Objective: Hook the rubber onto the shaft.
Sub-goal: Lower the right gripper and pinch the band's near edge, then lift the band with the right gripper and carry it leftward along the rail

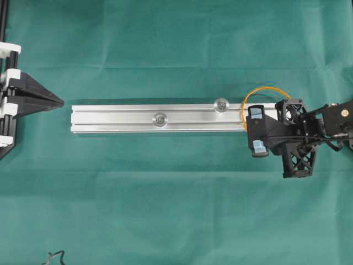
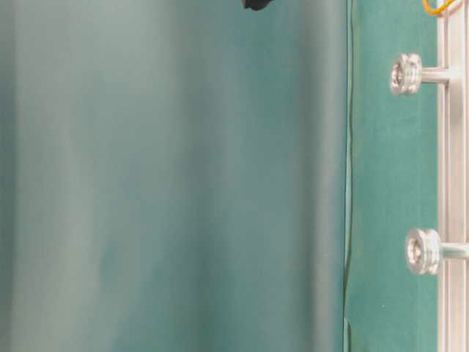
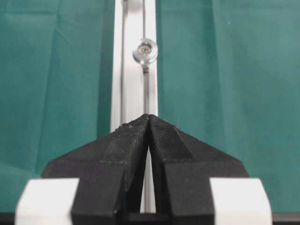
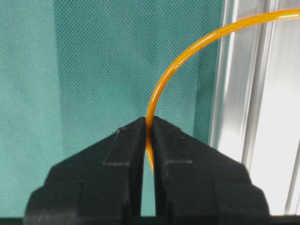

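The rubber (image 1: 259,89), a thin orange loop, lies over the right end of the aluminium rail (image 1: 110,118). My right gripper (image 1: 246,128) is at the rail's near edge there, shut on the rubber (image 4: 161,84), which arcs up from the fingertips (image 4: 133,129) across the rail (image 4: 262,117). Two steel shafts stand on the rail: one (image 1: 222,104) close to the rubber and one (image 1: 160,118) at mid-rail. My left gripper (image 1: 60,103) sits off the rail's left end, shut and empty, its tips (image 3: 149,116) pointing along the rail at a shaft (image 3: 145,50).
Green cloth (image 1: 176,210) covers the table. In the table-level view both shafts (image 2: 405,74) (image 2: 423,251) stick out sideways from the rail (image 2: 456,183), with a bit of the rubber (image 2: 438,7) at the top right. A dark cable end (image 1: 55,257) lies at the bottom left.
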Available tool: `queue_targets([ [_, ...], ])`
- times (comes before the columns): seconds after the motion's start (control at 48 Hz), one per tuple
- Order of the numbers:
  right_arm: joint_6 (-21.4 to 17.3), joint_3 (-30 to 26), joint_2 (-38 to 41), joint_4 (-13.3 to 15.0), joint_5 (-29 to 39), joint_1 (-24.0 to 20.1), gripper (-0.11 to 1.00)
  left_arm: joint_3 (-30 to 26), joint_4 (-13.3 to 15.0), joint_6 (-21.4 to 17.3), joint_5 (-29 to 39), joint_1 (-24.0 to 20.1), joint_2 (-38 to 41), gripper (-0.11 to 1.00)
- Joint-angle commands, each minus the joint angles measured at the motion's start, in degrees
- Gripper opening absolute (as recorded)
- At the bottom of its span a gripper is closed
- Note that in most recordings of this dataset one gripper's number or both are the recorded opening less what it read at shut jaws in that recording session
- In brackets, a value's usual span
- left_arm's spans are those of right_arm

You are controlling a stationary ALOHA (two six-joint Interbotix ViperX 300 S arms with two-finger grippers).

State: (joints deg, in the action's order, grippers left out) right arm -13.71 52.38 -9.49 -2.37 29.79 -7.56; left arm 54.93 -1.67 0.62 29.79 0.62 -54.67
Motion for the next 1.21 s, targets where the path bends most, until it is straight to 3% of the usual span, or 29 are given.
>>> queue_targets([
  [0.0, 0.0, -0.8, -0.5, 0.2, -0.4, -0.1, 0.07, -1.8, -0.1, 0.0, -0.5, 0.1, 0.4, 0.00],
  [0.541, 0.0, -1.5, -1.8, 0.2, 1.1, -0.1, 0.07, -1.8, -0.1, -0.1, -0.4, 0.2, 0.4, 0.00],
  [0.916, 0.0, -5.0, -6.7, 0.4, 9.0, -0.1, 0.07, -1.8, -0.1, -0.1, -0.5, 0.1, 0.4, 0.00],
  [1.186, 0.0, -9.9, -10.9, 3.8, 18.6, -0.1, 0.07, -1.8, -0.1, -0.1, -0.5, 0.2, 0.4, 0.00],
])
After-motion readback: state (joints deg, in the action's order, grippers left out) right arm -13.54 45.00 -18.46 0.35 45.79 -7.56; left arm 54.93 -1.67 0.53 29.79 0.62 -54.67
